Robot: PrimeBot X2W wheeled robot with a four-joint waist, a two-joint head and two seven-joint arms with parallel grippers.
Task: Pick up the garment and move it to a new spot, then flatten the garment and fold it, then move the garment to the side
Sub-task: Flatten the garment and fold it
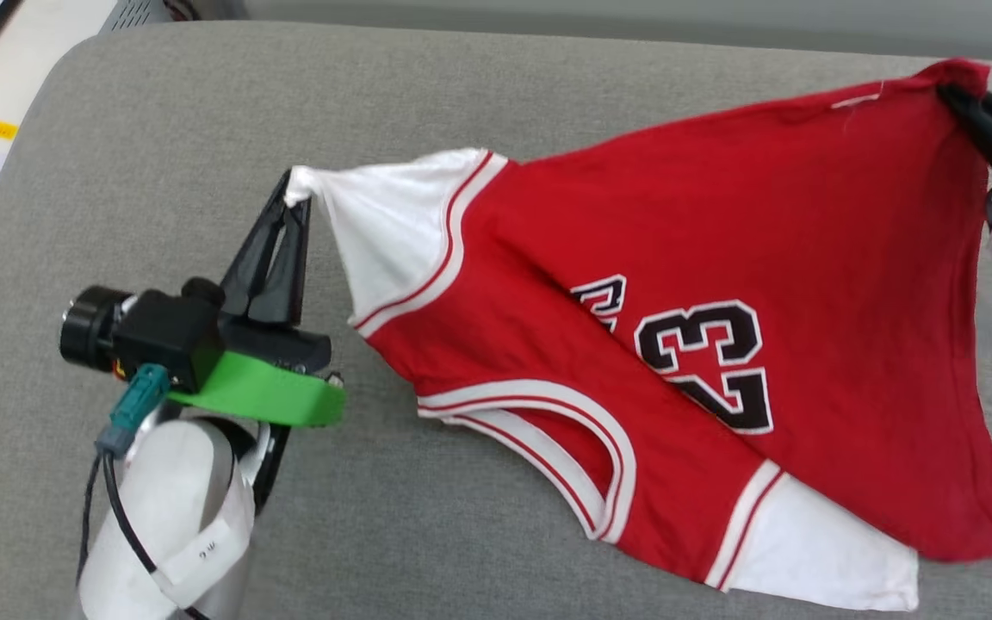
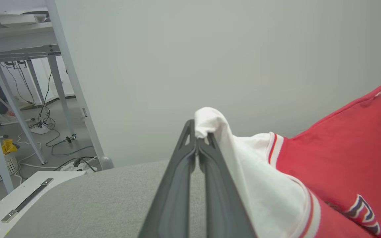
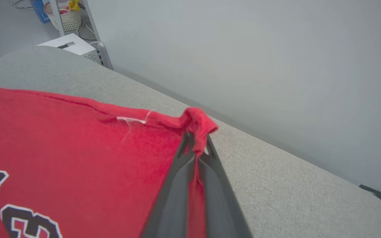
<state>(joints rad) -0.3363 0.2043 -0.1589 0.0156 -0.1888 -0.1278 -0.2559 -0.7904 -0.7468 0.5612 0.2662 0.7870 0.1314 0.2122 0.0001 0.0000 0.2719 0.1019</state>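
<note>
Toward the right side of the grey padded surface (image 1: pixel 160 172), the garment (image 1: pixel 806 258) is stretched between both hands. The left hand (image 1: pixel 297 198) is clamped on a white sleeve tip and the right hand (image 1: pixel 951 93) on a red hem corner. The pick-up looks done, while laying it flat, folding it and moving it aside seem left to do.

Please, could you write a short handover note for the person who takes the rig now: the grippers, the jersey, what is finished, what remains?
Left gripper: shut on the tip of a white sleeve of the soft red jersey T-shirt with the black "23" print.
Right gripper: shut on a red corner of the shirt.
Shirt: stretched between both grippers over the grey fabric cushion; its lower part is creased and doubled over.
Done: two corners gripped.
Left: flatten, fold, move aside.
</note>
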